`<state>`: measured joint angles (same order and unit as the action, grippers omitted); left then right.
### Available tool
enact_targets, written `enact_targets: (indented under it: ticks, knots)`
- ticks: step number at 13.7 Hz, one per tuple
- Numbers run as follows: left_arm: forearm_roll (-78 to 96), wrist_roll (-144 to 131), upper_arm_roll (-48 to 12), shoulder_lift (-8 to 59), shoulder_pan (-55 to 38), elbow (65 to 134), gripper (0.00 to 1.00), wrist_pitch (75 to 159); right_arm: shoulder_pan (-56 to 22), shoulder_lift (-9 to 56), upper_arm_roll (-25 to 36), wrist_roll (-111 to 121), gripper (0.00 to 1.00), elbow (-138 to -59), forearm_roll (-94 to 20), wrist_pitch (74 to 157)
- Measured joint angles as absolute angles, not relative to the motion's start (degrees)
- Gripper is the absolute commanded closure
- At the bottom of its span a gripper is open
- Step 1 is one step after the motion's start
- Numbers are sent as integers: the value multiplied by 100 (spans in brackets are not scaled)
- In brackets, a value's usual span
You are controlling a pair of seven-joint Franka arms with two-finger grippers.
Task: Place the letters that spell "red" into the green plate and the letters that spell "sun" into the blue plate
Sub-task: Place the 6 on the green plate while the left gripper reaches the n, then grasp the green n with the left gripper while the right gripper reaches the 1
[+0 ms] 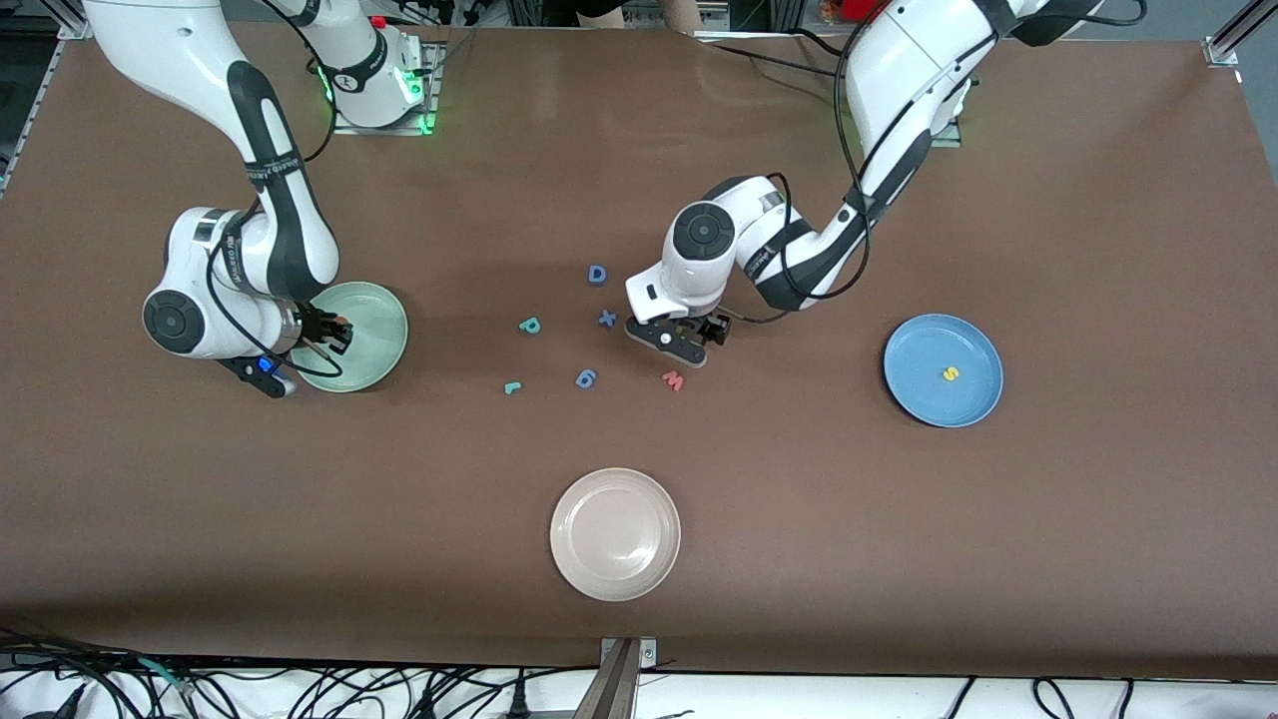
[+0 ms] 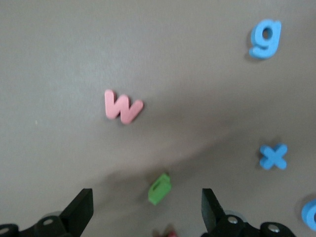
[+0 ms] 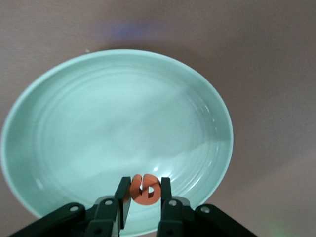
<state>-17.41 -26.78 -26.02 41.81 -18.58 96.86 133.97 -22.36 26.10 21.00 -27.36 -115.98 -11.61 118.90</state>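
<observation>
Now your right gripper (image 3: 144,196) grasps the orange "e" (image 3: 145,189) over the green plate (image 3: 74,128), ready to drop it. Your left gripper (image 2: 147,212) hangs released over the dark-green "n" (image 2: 159,189) mid-worktop, poised to pinch it.

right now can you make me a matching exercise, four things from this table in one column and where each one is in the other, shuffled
Things:
1. orange e
2. yellow s
3. dark-green n
4. pink w

Places:
A. lying in the blue plate
B. on the bare table below the open left gripper
C. pinched in the right gripper over the green plate
D. on the table, nearer the front camera than the left gripper's spot

Pairs: 1-C, 2-A, 3-B, 4-D
</observation>
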Motion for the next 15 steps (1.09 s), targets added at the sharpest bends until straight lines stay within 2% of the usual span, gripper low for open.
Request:
enact_targets:
  ticks: [4, 7, 9, 10, 11, 12, 14, 15]
  knots:
    - [-1741, -2667, -2598, 4358, -1862, 9500, 4, 13399, -2192, 2791, 2100, -2671, 95, -11663, -1162, 11892]
    - [-1741, -2667, -2599, 4437, -1865, 9492, 4, 13403, -2192, 2808, 2099, -2667, 82, -11728, -1282, 11892]
    - [-1741, -2667, -2606, 4456, -1875, 9484, 4, 13404, -2192, 2808, 2099, -2665, 81, -11778, -1326, 11892]
    - [-1741, -2667, -2613, 4460, -1883, 9483, 5, 13404, -2191, 2808, 2099, -2665, 76, -11794, -1333, 11892]
    - [-1741, -2667, -2619, 4464, -1895, 9483, 5, 13404, -2192, 2808, 2099, -2665, 55, -11801, -1336, 11892]
    - [-1741, -2667, -2622, 4471, -1917, 9483, 6, 13404, -2192, 2808, 2099, -2665, 27, -11803, -1338, 11892]
    - [-1741, -2668, -2622, 4487, -1969, 9484, 6, 13404, -2192, 2807, 2099, -2665, 7, -11803, -1344, 11892]
    - [-1741, -2677, -2622, 4494, -1984, 9484, 6, 13403, -2192, 2803, 2099, -2664, 2, -11801, -1347, 11893]
